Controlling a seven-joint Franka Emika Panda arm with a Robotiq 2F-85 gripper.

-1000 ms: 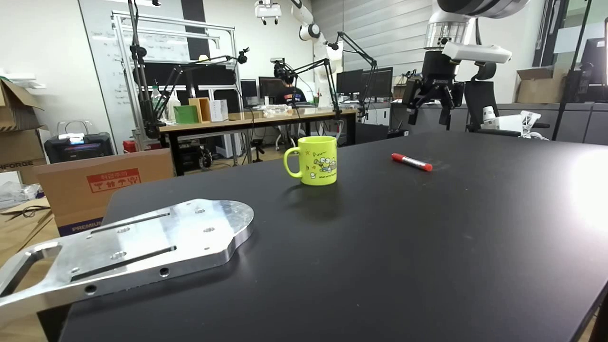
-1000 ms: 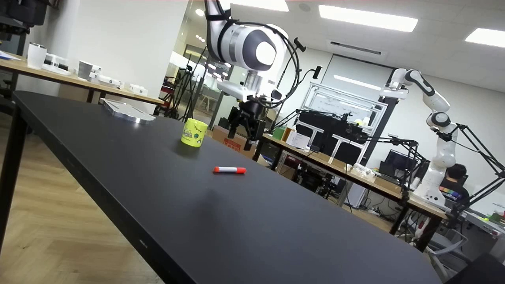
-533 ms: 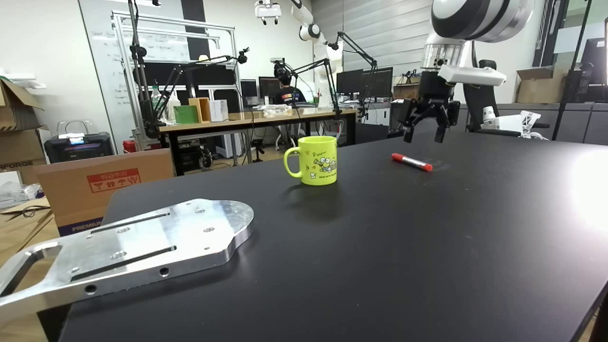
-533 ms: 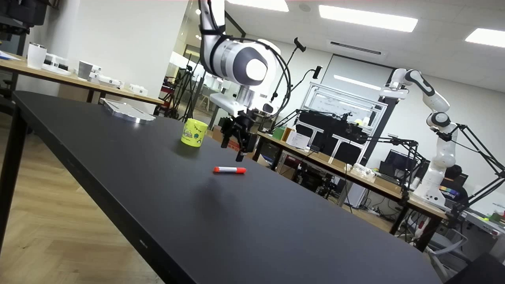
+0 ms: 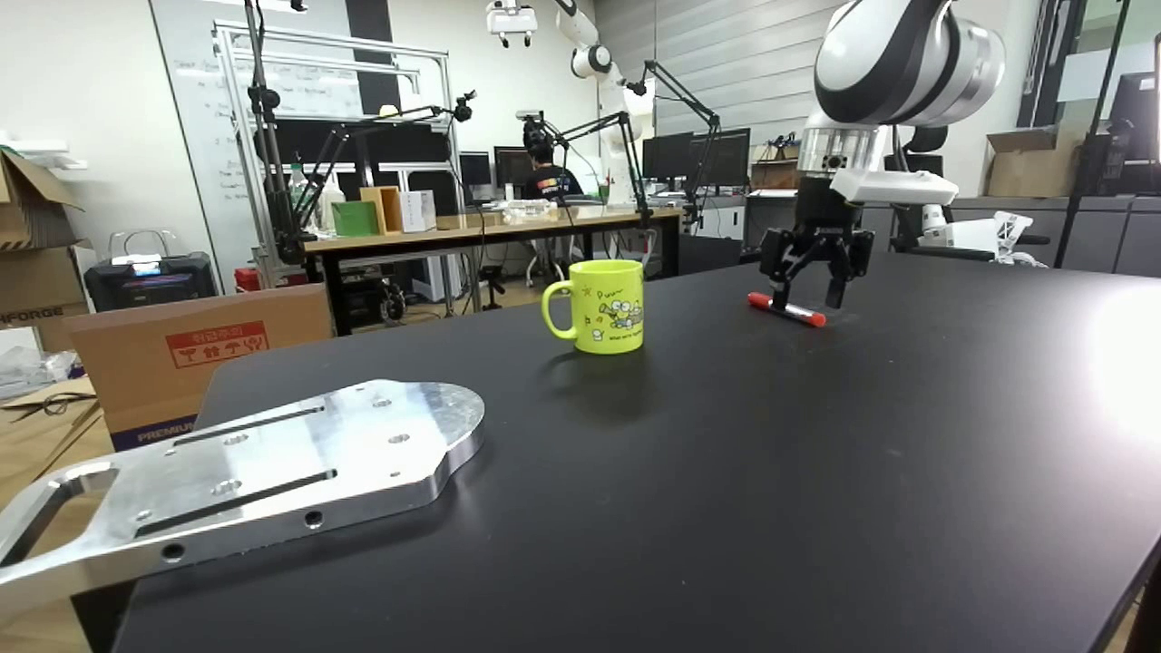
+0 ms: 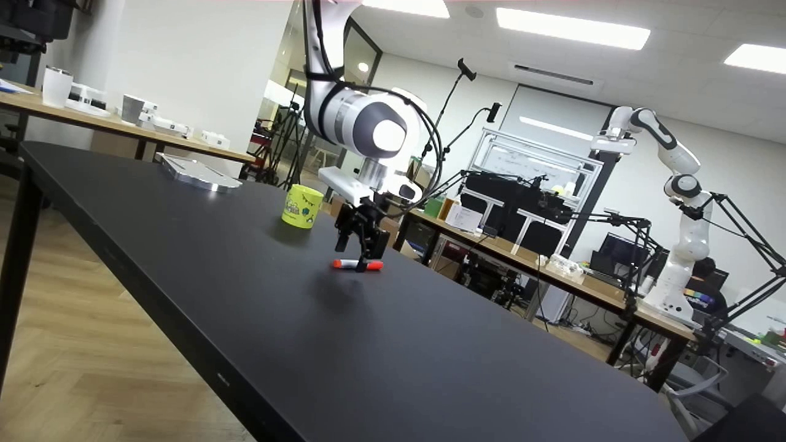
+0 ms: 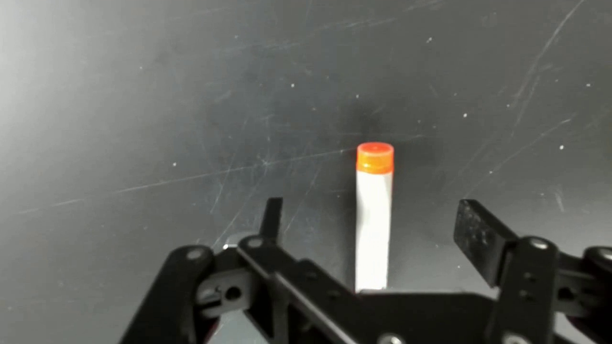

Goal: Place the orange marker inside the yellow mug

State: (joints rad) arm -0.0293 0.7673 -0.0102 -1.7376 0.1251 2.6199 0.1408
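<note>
The hand (image 5: 807, 302), fingers parted, straddles the orange marker (image 7: 374, 215), contact with the desk (image 5: 726, 472) unclear; the yellow mug (image 5: 608, 308) stands well apart from the marker.

Yellow mug (image 5: 606, 307) upright on black table (image 5: 726, 472), handle at nine o'clock. Orange marker (image 5: 803, 314) lies flat at three o'clock from mug, well apart. Gripper (image 5: 807, 302) points down at marker, fingers parted; one crosses it in view, contact unclear. Metal plate (image 5: 290, 458) at eight o'clock from mug.

The bent arm (image 6: 367, 126) hangs from above, its jaws (spread wide apart) pointing down.
</note>
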